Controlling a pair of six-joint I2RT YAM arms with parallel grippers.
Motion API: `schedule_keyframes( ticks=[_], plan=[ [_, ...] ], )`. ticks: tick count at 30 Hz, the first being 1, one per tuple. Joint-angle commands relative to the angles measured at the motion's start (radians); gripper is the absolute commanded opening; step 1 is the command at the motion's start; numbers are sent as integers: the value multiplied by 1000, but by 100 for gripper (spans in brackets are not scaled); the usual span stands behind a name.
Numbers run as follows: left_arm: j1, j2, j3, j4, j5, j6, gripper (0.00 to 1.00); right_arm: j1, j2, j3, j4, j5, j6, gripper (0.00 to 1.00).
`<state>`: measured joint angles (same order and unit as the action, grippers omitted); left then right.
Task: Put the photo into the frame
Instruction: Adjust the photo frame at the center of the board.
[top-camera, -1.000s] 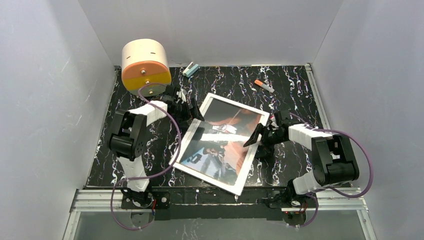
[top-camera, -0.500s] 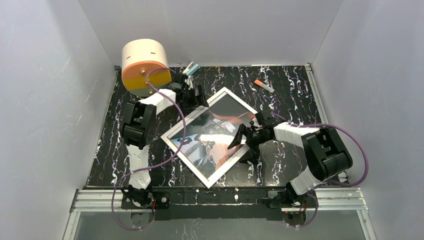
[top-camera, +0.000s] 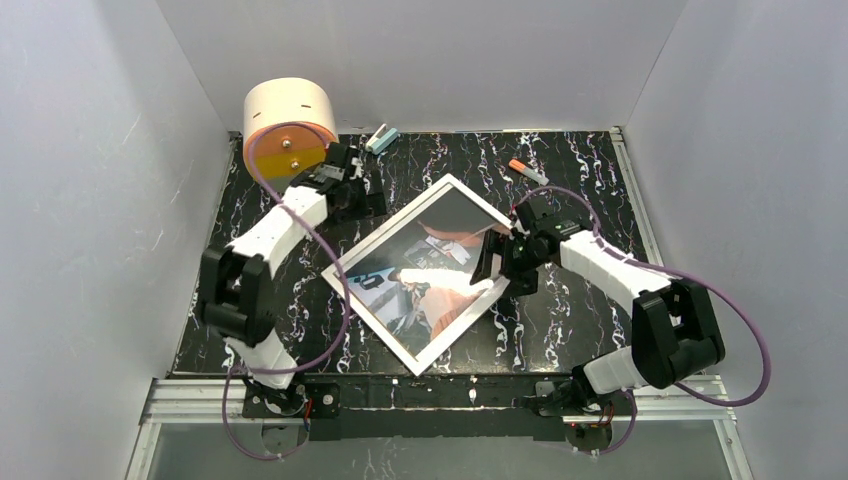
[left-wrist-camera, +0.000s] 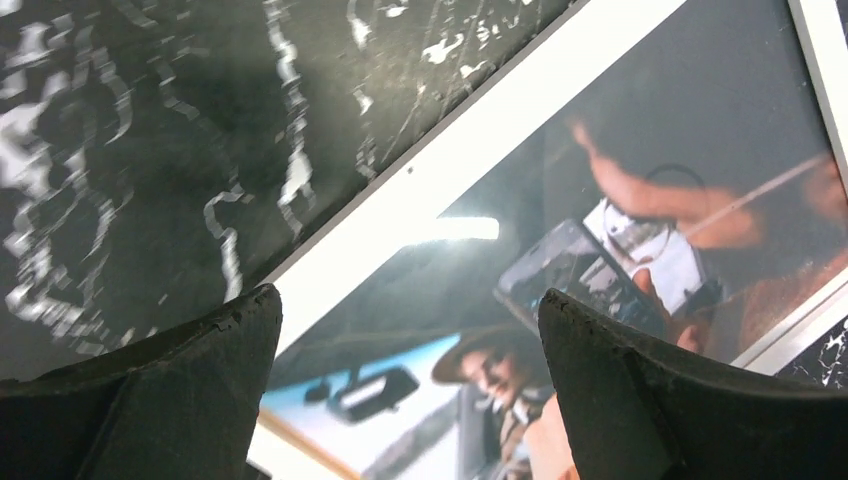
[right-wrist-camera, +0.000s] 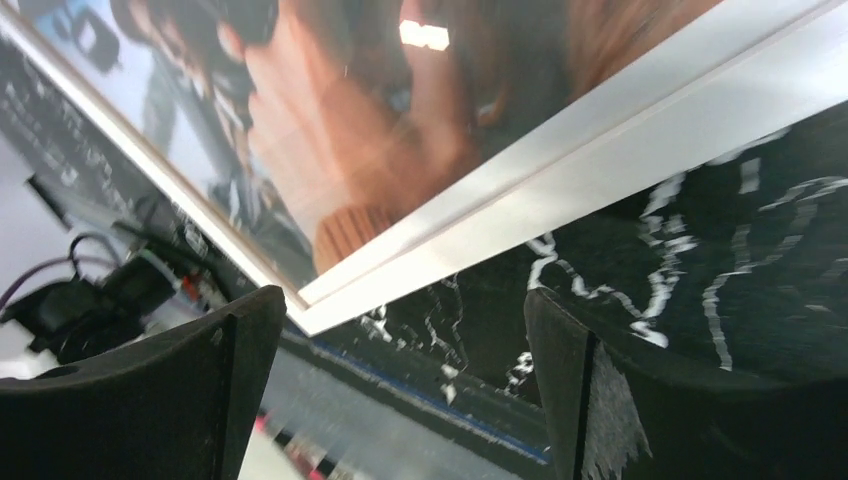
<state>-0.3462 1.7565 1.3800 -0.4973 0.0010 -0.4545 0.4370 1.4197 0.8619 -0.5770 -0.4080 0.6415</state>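
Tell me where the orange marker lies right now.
In the top view, the orange marker lies far right on the table, beyond the frame and the right gripper.

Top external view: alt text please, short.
A white-rimmed frame with a photo in it lies diagonally on a black marbled table between two robot arms. Both grippers are open: the left gripper by its far-left edge, the right gripper at its right edge. A cream-and-orange cylinder and an orange marker sit at the back.

White-rimmed frame (left-wrist-camera: 470, 150), black table (top-camera: 430, 150) veined white, cream drum (top-camera: 290, 120) with orange face, orange-capped marker (top-camera: 527, 171)
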Motion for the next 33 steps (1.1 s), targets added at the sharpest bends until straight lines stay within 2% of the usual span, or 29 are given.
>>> schedule_keyframes(
  ticks=[1, 5, 10, 13, 15, 22, 28, 33],
  plan=[
    [12, -193, -113, -118, -136, -43, 98, -21, -2, 132, -74, 263, -86, 99],
    [14, -332, -288, -174, -188, -157, 98, -112, 74, 223, 5, 366, -123, 99],
    [16, -461, -474, -164, -144, -264, 98, -255, 256, 377, 79, 332, -157, 99],
    [18, -515, -543, -143, -119, -292, 98, -297, 367, 475, 80, 357, -187, 99],
    [19, -540, -592, -103, -73, -301, 98, -321, 430, 516, 84, 322, -200, 99],
    [21, -478, -652, 32, 112, -356, 98, -356, 581, 587, 15, 104, -241, 98],
    [21, -378, -589, 8, 94, -326, 98, -355, 530, 474, 62, -13, -227, 97],
    [23, -290, -556, 150, 203, -300, 98, -356, 471, 388, 72, -53, -201, 96]
  ],
)
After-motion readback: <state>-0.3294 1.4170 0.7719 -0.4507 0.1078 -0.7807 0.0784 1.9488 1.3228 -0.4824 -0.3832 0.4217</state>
